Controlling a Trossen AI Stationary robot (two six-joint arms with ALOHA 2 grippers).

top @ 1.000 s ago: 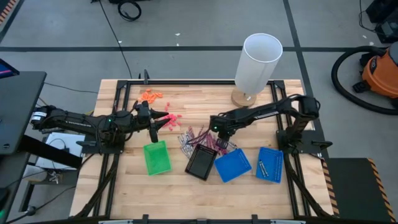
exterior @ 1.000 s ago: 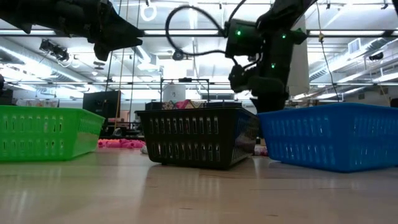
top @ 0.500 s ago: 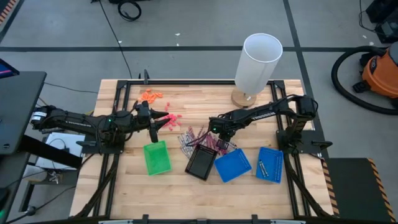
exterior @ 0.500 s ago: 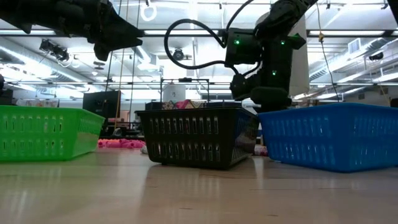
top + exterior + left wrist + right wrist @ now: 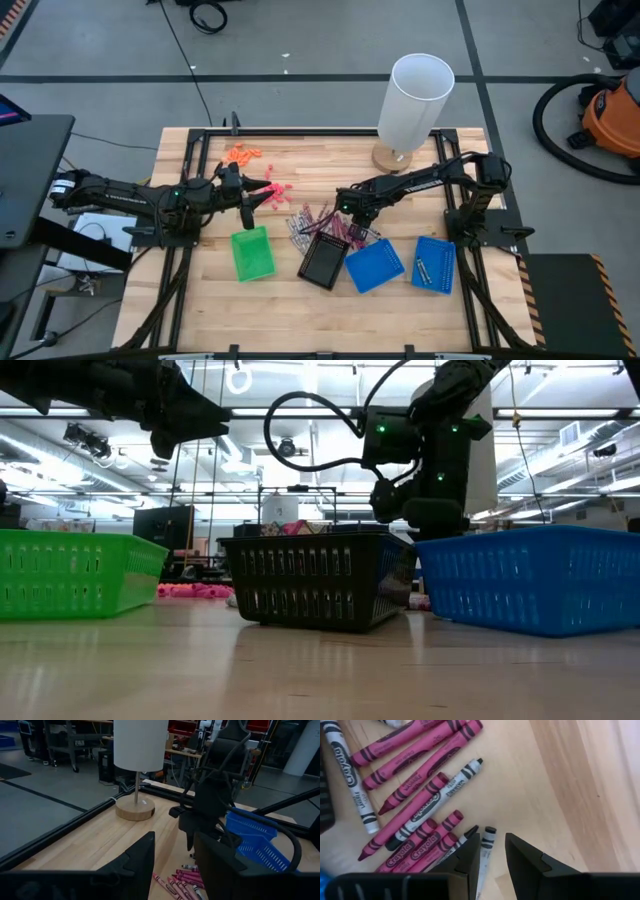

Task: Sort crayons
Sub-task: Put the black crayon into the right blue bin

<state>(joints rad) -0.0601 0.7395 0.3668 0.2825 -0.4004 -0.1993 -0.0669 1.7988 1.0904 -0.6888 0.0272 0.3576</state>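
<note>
The right gripper (image 5: 343, 210) is down in the pile of crayons (image 5: 318, 223) just above the black tray (image 5: 324, 262), its fingers (image 5: 465, 855) still apart over a white-wrapped crayon (image 5: 483, 857) that lies among the magenta ones on the wood. The left gripper (image 5: 246, 206) hovers over the table near the green tray (image 5: 252, 252), fingers (image 5: 137, 860) spread and holding nothing.
</note>
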